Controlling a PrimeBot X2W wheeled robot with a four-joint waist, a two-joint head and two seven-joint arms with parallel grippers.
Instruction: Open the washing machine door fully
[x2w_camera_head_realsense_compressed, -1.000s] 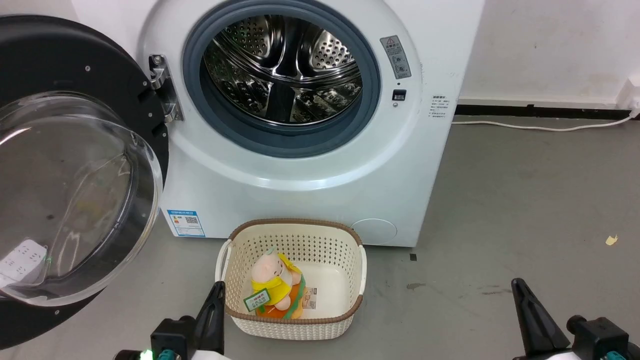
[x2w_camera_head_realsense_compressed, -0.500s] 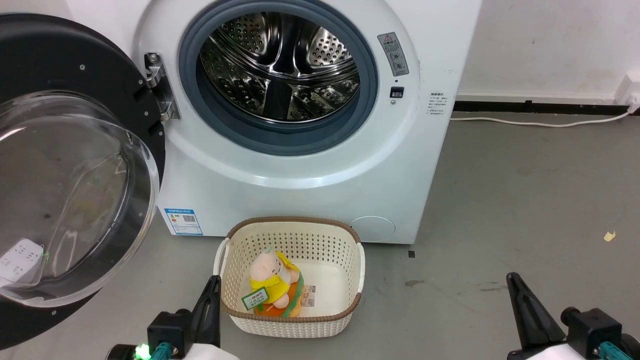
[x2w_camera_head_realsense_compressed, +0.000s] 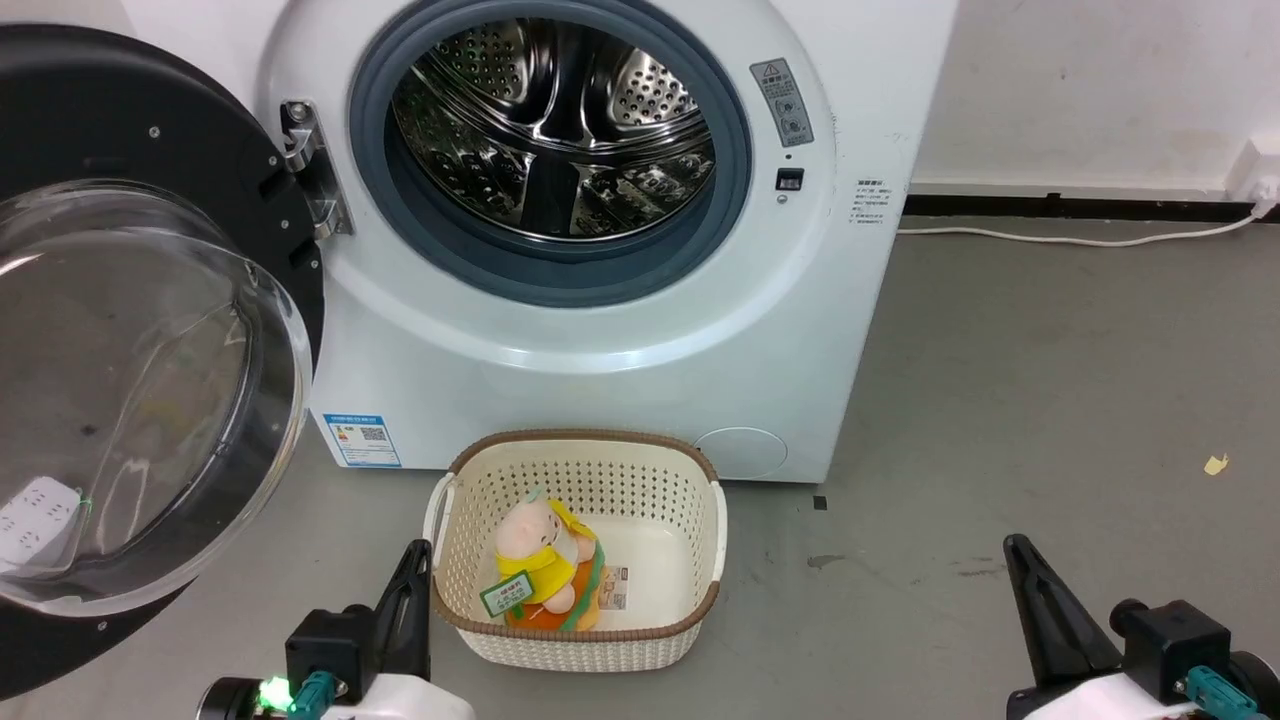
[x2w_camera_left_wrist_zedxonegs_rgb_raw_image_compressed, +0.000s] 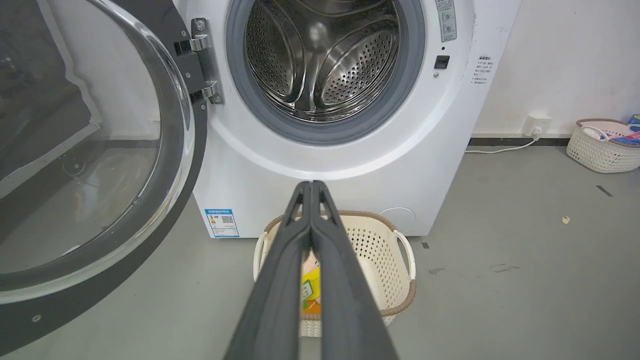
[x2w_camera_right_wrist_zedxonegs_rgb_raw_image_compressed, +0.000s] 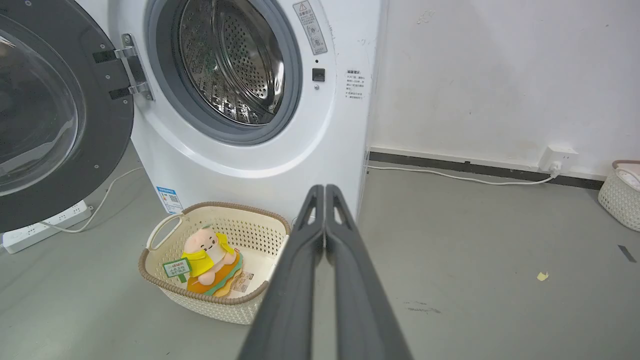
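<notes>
Washing machine door (x2w_camera_head_realsense_compressed: 100, 110) swung wide, well up-left of closed L tool (x2w_camera_head_realsense_compressed: 418, 552).

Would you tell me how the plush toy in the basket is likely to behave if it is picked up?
The plush toy looks soft and stuffed, so it would probably squash and sag in a grip. Such filling suggests it is light for its size. Its card tag may snag on the basket wall.

A laundry corner: white washing machine (x2w_camera_head_realsense_compressed: 600, 250), cream basket (x2w_camera_head_realsense_compressed: 580, 610), bare concrete floor (x2w_camera_head_realsense_compressed: 1050, 400).
</notes>
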